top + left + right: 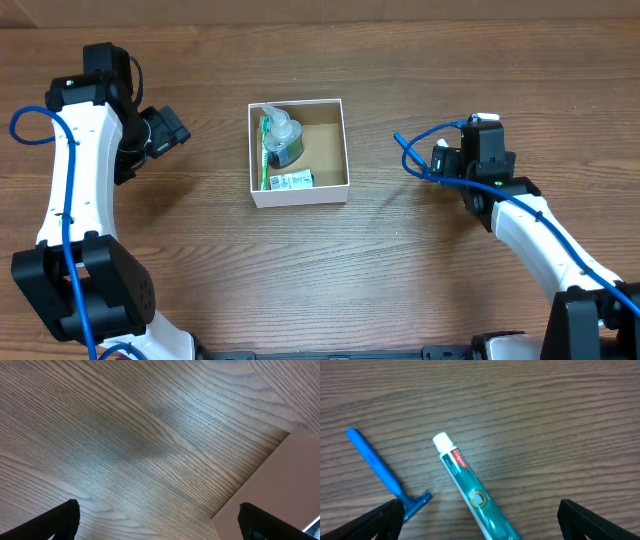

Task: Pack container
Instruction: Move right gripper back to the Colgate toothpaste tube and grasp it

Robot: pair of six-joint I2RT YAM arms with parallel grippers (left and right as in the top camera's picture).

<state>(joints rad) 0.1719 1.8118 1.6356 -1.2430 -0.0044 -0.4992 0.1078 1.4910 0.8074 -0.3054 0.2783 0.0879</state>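
The container (345,150), a white-walled cardboard box with a brown inside, sits mid-table. It holds a clear bottle of green liquid (281,138), a green toothbrush (264,150) and a small white-green packet (291,180). My left gripper (168,132) is left of the box, open and empty over bare wood (157,520). My right gripper (482,135) is right of the box and open (480,520). It hovers over a teal toothpaste tube (470,492), which lies between the fingers. A blue razor (375,467) lies next to the left finger.
The left wrist view shows one side of the box. Blue cables run along both arms (415,160). In the overhead view the right arm hides most of the toothpaste.
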